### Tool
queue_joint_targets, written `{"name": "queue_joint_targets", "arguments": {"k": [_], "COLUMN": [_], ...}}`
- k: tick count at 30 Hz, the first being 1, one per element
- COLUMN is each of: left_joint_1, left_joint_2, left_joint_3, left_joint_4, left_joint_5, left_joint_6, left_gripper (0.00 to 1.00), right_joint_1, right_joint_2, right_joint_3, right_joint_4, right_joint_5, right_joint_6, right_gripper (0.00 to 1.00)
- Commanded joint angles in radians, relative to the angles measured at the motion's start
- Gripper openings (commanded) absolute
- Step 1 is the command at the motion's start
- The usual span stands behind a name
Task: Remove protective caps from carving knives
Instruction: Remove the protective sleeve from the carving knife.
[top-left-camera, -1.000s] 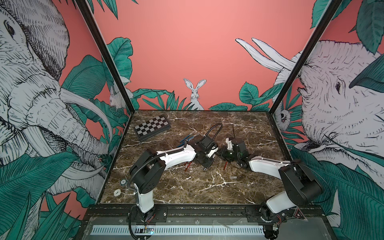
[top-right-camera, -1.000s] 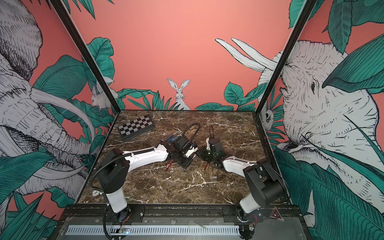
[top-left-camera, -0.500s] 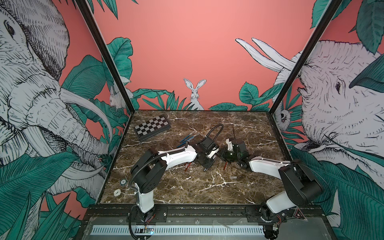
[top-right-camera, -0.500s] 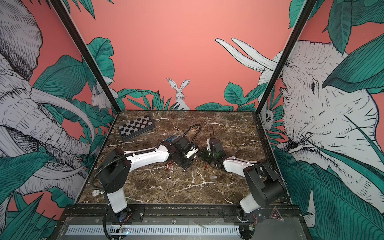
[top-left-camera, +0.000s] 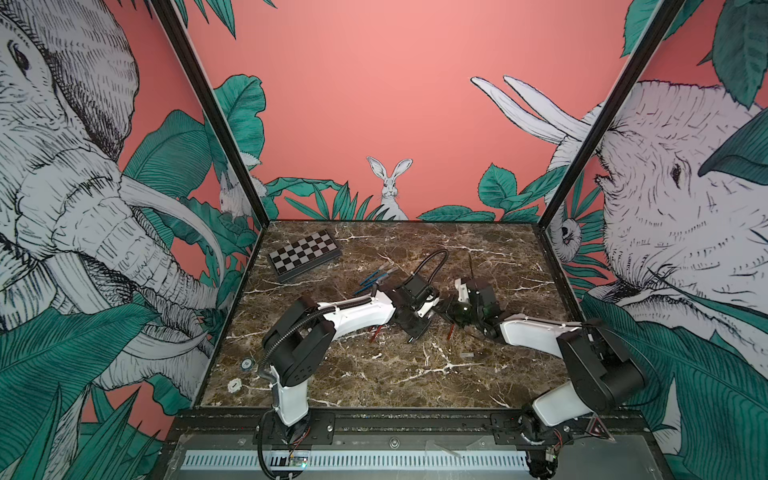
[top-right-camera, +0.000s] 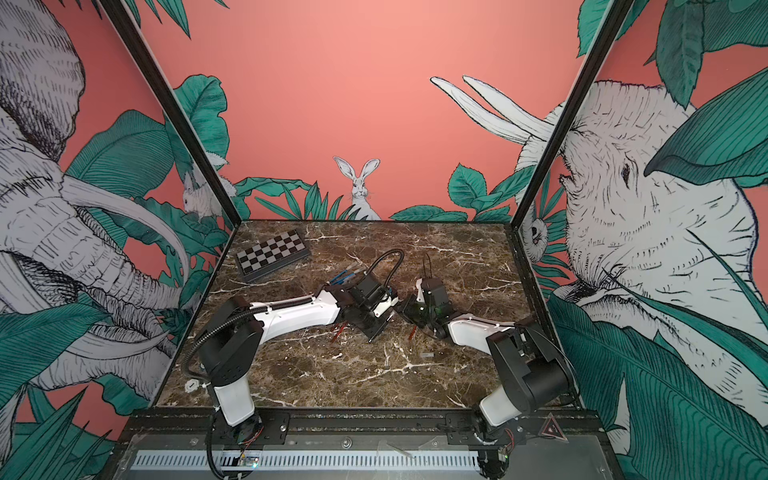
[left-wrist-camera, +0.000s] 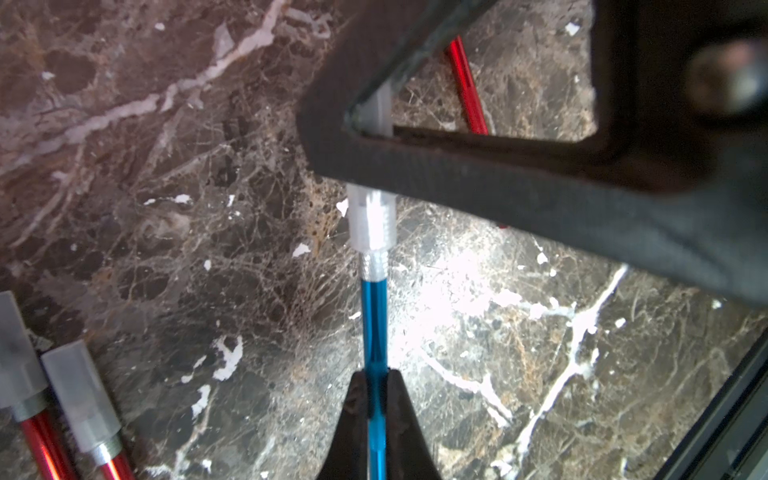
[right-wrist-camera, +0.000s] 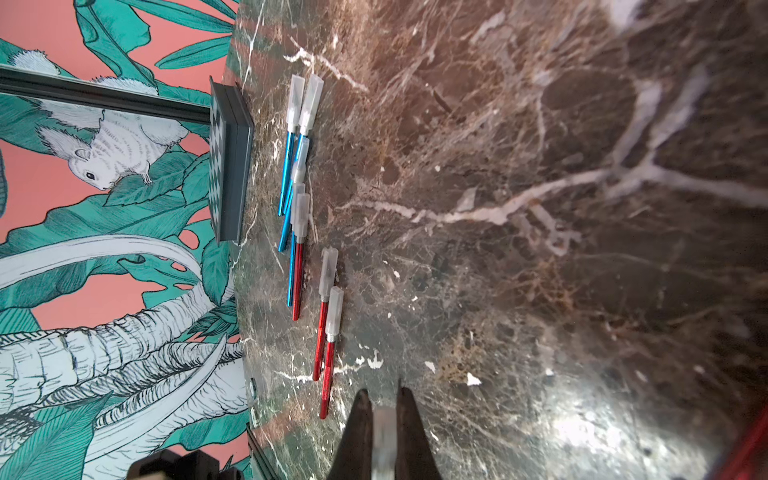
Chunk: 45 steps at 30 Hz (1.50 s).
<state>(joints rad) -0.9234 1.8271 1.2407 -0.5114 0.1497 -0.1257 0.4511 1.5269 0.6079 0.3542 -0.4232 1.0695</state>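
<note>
Over the bench (top-left-camera: 374, 374), we clamp the blue knife (left-wrist-camera: 374, 324) by its handle in our left tool (left-wrist-camera: 376, 386). Our right tool (right-wrist-camera: 382, 405) is closed on its clear cap (left-wrist-camera: 371, 220) at the far end, so the pull should run along the knife's long axis.

The clear plastic cap (left-wrist-camera: 371, 220) on the thin blue knife (left-wrist-camera: 374, 328) half hides behind a blurry black finger (left-wrist-camera: 498, 183) of the right gripper (right-wrist-camera: 383, 401). The edge cuts off two red knives (left-wrist-camera: 43, 444).

white arms (top-left-camera: 357, 314), black joints (top-left-camera: 300, 350), corrugated cables (top-left-camera: 433, 258)
</note>
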Motion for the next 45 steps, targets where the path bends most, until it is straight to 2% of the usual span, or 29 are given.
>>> {"name": "queue_joint_targets", "arguments": {"k": [1,45], "left_joint_1": [-0.017,-0.033], "left_joint_2": [0.014,0.044], "left_joint_3": [-0.064,-0.064], "left_joint_4": [-0.360,-0.412], "left_joint_5": [0.022,0.047], "left_joint_6": [0.027,0.057], "left_gripper": [0.00,0.00], "right_joint_1": [-0.104,-0.181], "right_joint_2": [-0.006,0.039], "right_joint_3": [0.009,0.013], "right_joint_4": [0.109,0.148], "right_joint_5": [0.269,0.259], "right_joint_6": [-0.046,-0.059], "right_gripper": [0.02,0.01]}}
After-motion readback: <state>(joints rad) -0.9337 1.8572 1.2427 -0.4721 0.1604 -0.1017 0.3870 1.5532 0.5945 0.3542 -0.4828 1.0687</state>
